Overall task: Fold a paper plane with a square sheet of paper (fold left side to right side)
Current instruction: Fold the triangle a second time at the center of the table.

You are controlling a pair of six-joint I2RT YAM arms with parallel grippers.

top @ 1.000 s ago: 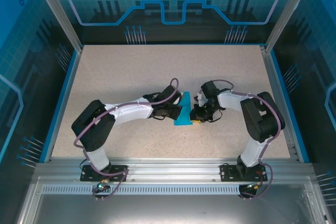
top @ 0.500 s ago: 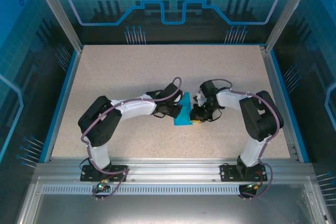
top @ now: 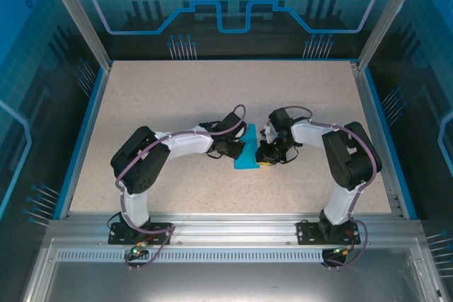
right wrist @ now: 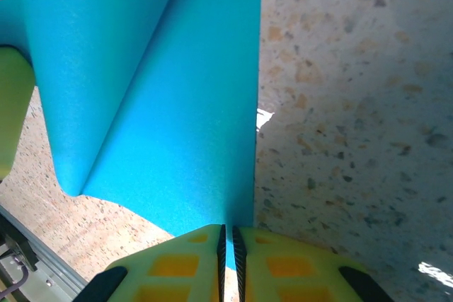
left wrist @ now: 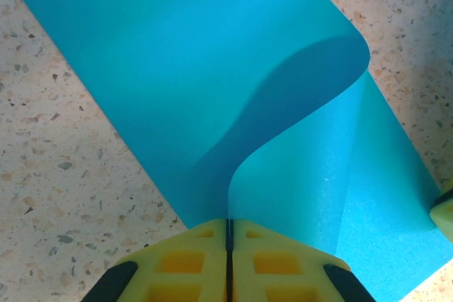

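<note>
Left elbow (top: 138,155) has shifted toward frame centre; left tool (left wrist: 228,245) pinches and right tool (right wrist: 228,244) holds down the square sheet of paper (left wrist: 177,68), its top edge cut off

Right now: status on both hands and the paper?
Left hand shut on the square sheet of paper. Right hand slightly open, pressing it to the table. Sheet bowed over in a loose curl, no flat crease. Hands close together.

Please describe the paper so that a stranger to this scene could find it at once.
Start at the speckled beige table and look near its middle. The paper sits between the left gripper and right gripper, the left pinching an edge, the right holding the sheet down. It is the lone teal, curled sheet.
</note>
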